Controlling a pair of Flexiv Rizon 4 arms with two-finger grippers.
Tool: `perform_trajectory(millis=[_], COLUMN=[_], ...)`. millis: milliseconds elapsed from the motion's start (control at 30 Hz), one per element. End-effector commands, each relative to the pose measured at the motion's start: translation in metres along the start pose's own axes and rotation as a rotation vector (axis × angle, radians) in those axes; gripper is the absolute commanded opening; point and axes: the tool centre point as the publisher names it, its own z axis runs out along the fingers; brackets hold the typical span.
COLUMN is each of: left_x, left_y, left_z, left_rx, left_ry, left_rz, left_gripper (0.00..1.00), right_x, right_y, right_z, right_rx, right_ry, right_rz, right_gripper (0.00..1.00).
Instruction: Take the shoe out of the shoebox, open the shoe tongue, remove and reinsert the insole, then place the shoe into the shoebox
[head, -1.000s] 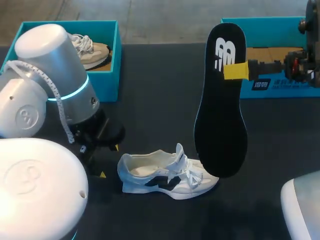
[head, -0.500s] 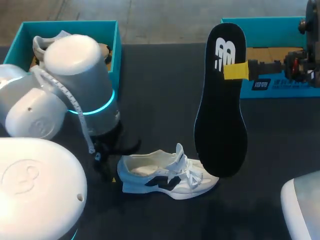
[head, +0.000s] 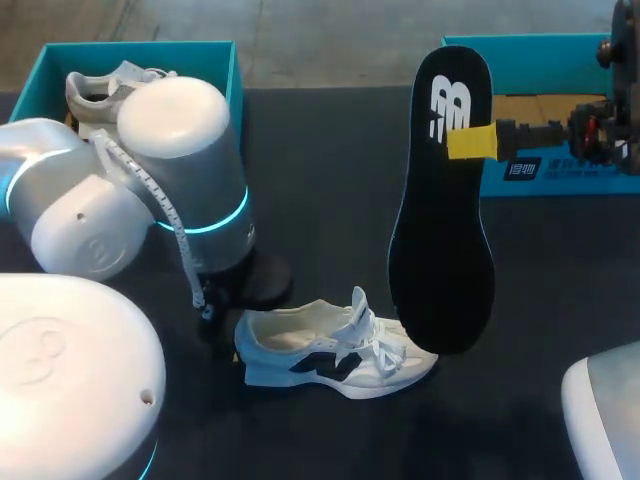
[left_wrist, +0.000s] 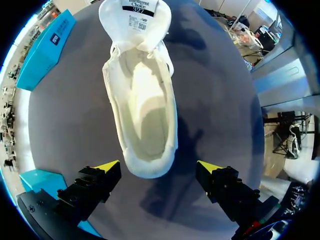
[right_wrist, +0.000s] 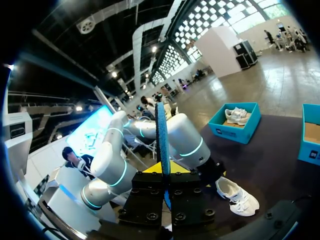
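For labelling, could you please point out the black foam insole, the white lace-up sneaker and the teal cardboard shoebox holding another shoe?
black foam insole (head: 440, 250): head view, mid-sole.
white lace-up sneaker (head: 318, 365): head view, black side logo.
teal cardboard shoebox (head: 140, 47): head view, far rim.

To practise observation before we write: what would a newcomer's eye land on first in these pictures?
The black insole, held upright above the table in the right gripper. Next, the white shoe lying on the dark table, with the open left gripper at its heel.
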Motion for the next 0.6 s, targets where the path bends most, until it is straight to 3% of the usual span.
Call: perform_trajectory(millis=[33,267,600], left_x=[-0.002,-0.016,-0.036], left_y=[0.001,-0.008,-0.034], left_z=[-0.021,-0.039,-0.043], left_rx=[0.017,0.011,0.036], left_ry=[-0.021,-0.046,-0.084], left_rz=[0.007,-0.014,-0.017], left_gripper=[1.0,1.0,1.0], right_x=[0.009,0.009,0.009], right_y=[-0.006,-0.006,-0.006], right_z=[0.009,0.009,0.009], right_rx=[-0.074,-0.074,-0.074], right_ry=[-0.013,-0.013,-0.013], right_rz=[0.001,0.001,0.001], right_gripper=[0.0,0.0,0.0])
